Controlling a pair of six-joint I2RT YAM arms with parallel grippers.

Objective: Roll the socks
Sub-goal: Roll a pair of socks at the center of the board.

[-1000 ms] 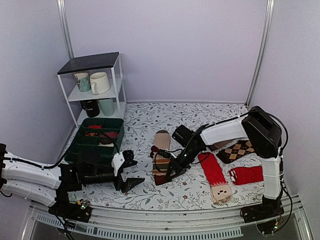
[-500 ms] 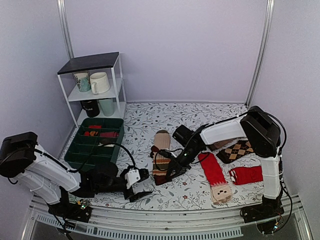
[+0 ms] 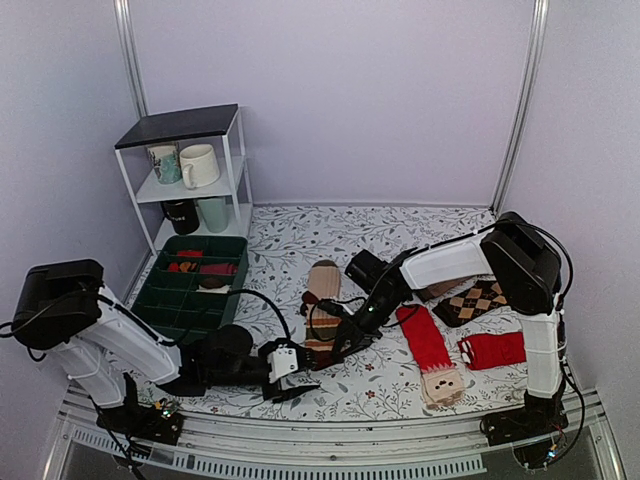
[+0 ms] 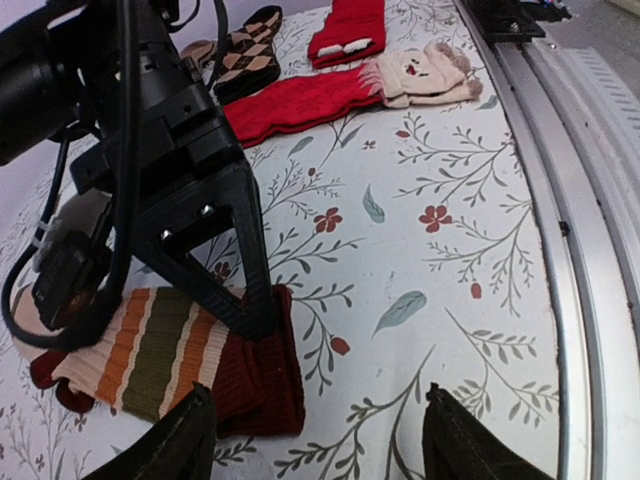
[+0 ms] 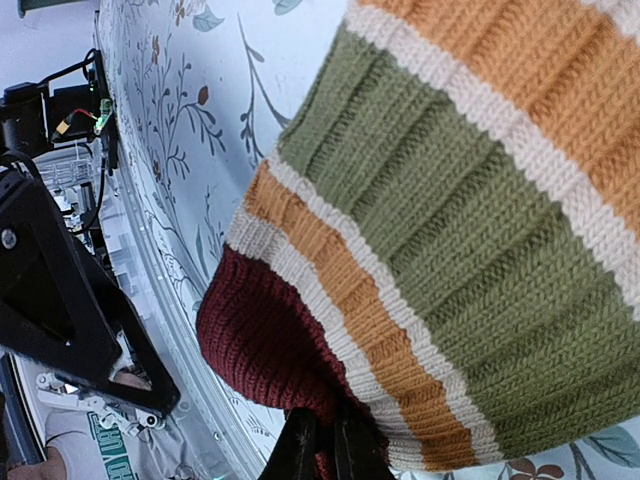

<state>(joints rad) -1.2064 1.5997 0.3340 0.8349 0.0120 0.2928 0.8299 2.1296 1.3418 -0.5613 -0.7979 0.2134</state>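
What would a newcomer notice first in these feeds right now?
The right gripper pinched shut on the maroon cuff of the striped socks, mid-table, with the open left gripper low beside it toward the near edge. Next, the bright red face-patterned socks on the right, and the green compartment tray at back left.

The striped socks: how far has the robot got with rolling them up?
Done: nothing rolled yet; the tan knitted socks with orange and green stripes lie unrolled on the flowered table. In hand: the right gripper pinches their maroon cuff, and the open left gripper hovers close by it. Left: the whole roll, cuff to toe.
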